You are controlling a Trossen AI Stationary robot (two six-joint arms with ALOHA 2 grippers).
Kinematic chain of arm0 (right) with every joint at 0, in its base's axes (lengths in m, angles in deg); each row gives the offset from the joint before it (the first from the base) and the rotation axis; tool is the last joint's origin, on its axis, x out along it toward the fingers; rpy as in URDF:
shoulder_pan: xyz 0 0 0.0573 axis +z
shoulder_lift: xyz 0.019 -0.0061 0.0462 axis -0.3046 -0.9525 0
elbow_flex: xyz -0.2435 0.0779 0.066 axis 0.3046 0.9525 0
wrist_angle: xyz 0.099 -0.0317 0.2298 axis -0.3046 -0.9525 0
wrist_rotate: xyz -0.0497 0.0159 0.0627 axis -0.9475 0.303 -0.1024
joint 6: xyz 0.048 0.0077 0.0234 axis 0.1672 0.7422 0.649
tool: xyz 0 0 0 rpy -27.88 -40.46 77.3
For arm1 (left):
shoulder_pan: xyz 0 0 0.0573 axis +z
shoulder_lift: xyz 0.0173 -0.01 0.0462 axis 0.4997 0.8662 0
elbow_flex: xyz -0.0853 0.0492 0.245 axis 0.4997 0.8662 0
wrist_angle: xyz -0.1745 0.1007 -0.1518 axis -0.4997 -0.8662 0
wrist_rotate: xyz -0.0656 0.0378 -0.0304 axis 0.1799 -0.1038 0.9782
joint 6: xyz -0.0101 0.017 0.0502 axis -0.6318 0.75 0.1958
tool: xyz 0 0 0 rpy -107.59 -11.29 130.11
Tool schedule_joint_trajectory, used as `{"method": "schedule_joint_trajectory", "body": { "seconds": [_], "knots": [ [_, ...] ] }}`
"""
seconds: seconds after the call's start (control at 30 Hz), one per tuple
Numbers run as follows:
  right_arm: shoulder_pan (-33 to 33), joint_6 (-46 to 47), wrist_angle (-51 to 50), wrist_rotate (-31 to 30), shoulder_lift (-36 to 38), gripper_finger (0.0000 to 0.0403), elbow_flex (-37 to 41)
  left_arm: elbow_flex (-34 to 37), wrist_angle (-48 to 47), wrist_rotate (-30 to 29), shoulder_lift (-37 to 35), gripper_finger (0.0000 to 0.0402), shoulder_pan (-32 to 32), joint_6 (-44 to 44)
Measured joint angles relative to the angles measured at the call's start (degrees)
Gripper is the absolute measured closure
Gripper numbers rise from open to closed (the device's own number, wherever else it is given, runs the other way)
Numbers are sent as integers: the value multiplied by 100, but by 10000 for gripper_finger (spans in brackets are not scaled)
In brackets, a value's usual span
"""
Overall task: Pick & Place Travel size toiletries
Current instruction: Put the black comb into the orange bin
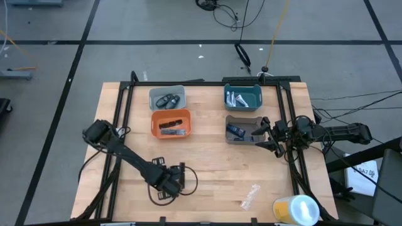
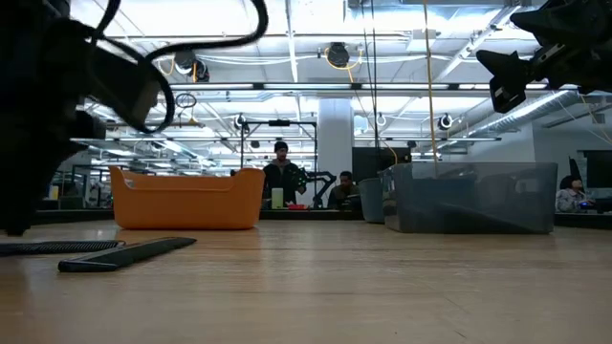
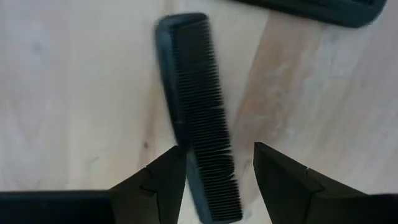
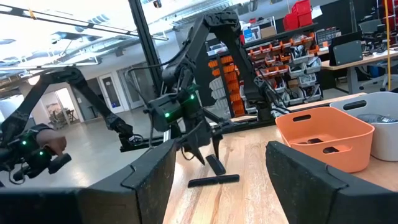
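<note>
**Ana:** Toiletries sit mostly in four bins at the far half of the table. Dark grey oval pieces (image 1: 168, 100) lie in the grey-white bin (image 1: 167, 97), and silvery-white tubes (image 1: 237, 98) in the teal bin (image 1: 242, 96) beside it.

**Ben:** And the near row?

**Ana:** The orange bin (image 1: 170, 123) holds a thin black piece, and a dark blue tube (image 1: 235, 130) lies in the grey bin (image 1: 244, 129).

**Ben:** Where is the left gripper (image 3: 214, 180)?

**Ana:** Low over the near part of the wooden table (image 1: 207, 169), well apart from the bins. Its fingers (image 3: 163, 180) stand apart on either side of a black comb (image 3: 198, 118) that lies flat on the wood. They straddle one end of the comb without pinching it; a gap shows on the outer side at least.

**Ben:** Is that the only comb there?

**Ana:** No, a second black comb (image 3: 311, 9) lies just beyond it. From table height, both combs show as dark strips at the near left.

**Ben:** And the right gripper (image 1: 267, 133)?

**Ana:** It hangs in the air at the right edge of the grey bin, pointing toward the table's middle. Its jaws are spread wide and hold nothing.

**Ben:** Anything else on the table?

**Ana:** A clear crinkled wrapper (image 1: 250, 196) lies near the front, and a big yellow-and-white cylinder (image 1: 295, 208) stands at the near right corner.
</note>
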Motion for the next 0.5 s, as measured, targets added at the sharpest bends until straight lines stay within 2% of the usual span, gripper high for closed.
{"method": "schedule_joint_trajectory", "body": {
  "seconds": [0.17, 0.27, 0.5],
  "knots": [
    [0, 2, -2, 0, 0, 165, 0, 13, -87, -420, -353, 216, -89, -114],
    [-2, 2, -4, 2, 0, 165, 0, 85, -202, -466, -474, 215, -114, -228],
    [0, 111, -4, 10, 0, 165, 0, 817, 824, -296, -606, 215, -123, -455]
  ]
}}
